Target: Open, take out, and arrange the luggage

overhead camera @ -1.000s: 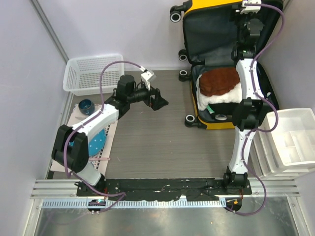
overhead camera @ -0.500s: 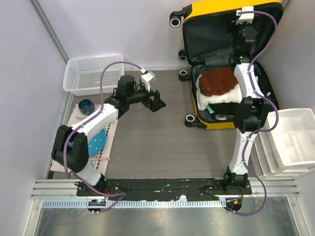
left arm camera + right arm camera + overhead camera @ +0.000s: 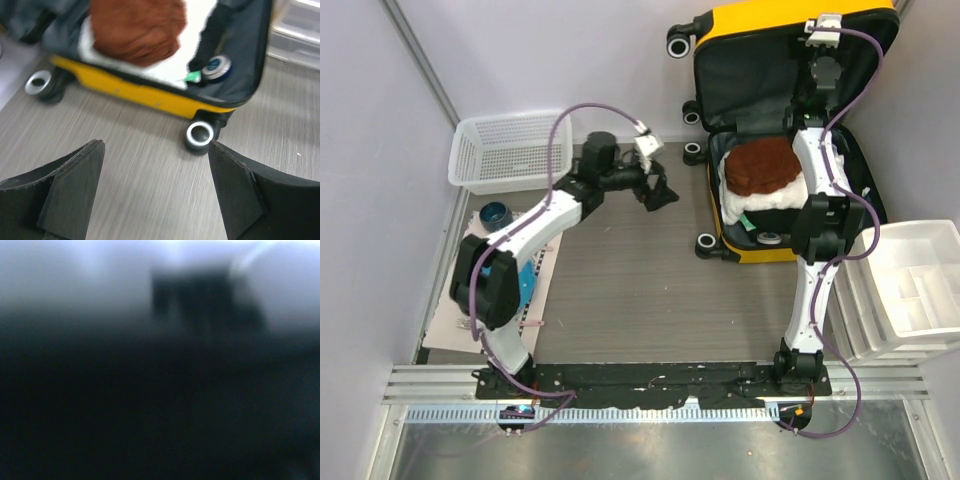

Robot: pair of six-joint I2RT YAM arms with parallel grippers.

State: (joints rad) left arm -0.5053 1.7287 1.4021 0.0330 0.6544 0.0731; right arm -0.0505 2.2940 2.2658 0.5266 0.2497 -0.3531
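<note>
The luggage (image 3: pixel 745 75) is placed at the far right of the surface (image 3: pixel 640 290), open, with its yellow lid raised against the back wall and its lower half laid flat. In the lower half a brown fluffy item (image 3: pixel 760 165) is laid on a white soft item (image 3: pixel 760 203). At the near edge of the white item a small green thing (image 3: pixel 192 76) and a round tin with a blue top (image 3: pixel 217 66) are seen, close together. One black wheel (image 3: pixel 200 134) is rested on the surface below the tin.

The right arm (image 3: pixel 815 290) is stretched over the lower half up to the dark lining of the lid. The right jaws cannot be judged, because their camera gives only a dark blur.

The left arm (image 3: pixel 545 225) is reached towards the luggage. The left jaws are spread wide over bare surface, with nothing between them.

White drawer bins (image 3: pixel 910 290) are set just right of the luggage. A white basket (image 3: pixel 510 150) is placed far left, and a blue bowl (image 3: pixel 495 214) near it.
</note>
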